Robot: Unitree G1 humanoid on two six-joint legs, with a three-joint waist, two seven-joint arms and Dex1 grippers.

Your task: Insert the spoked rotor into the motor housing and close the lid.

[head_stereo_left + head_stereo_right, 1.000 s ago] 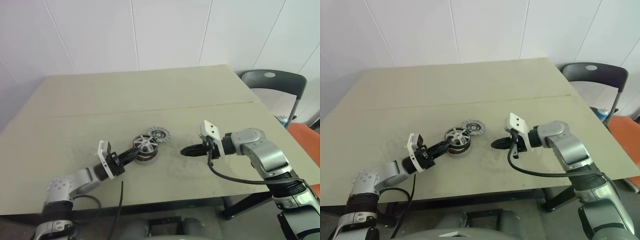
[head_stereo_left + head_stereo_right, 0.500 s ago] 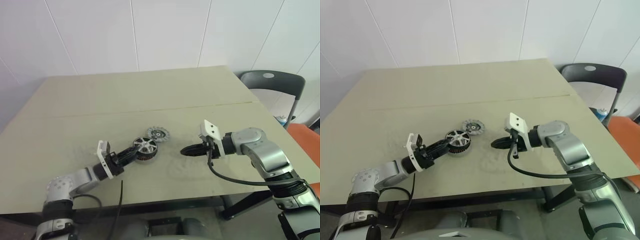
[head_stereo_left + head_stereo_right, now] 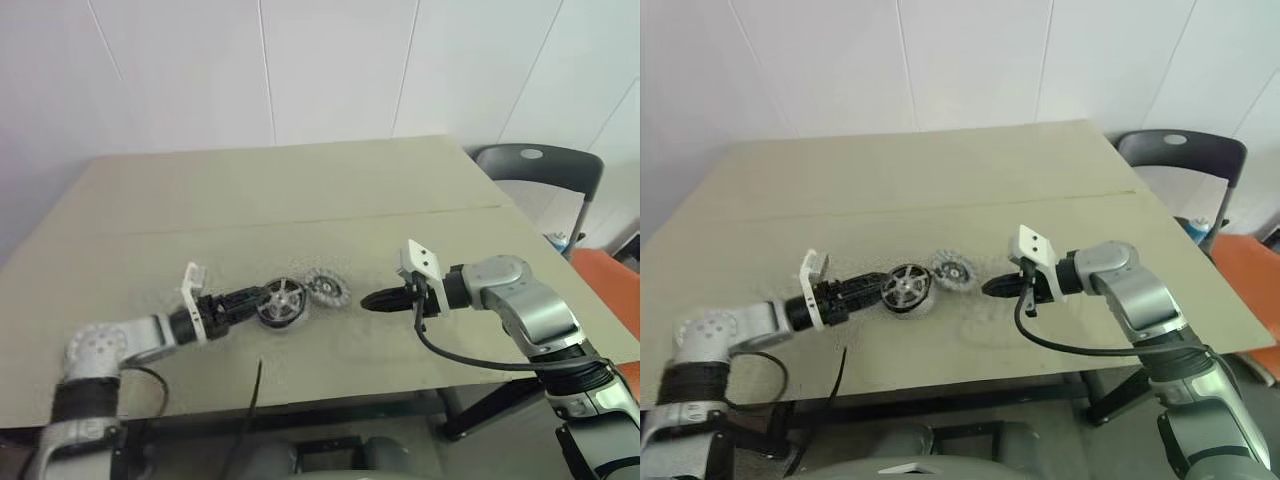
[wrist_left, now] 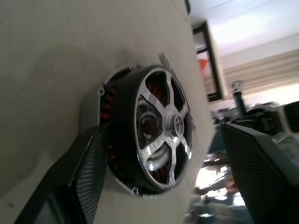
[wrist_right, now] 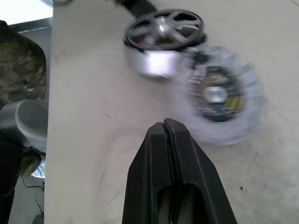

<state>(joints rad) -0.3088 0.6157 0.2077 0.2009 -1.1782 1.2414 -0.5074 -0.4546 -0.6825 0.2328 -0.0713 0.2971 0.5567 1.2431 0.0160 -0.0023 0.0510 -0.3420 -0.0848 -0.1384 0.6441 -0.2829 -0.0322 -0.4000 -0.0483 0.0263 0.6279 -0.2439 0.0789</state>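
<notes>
White tiled wall behind a beige table [image 3: 300, 190]. Near the table's front edge I see the spoked rotor [image 3: 281, 301] seated in the motor housing [image 4: 108, 135], copper windings showing beneath it. My left gripper [image 4: 163, 154] is spread wide around the pair. The lid [image 3: 326, 287] lies just beside them. My right gripper [image 3: 368, 301], clenched empty, hovers near the lid. Grey chair [image 3: 545, 170] stands off the far right corner.
</notes>
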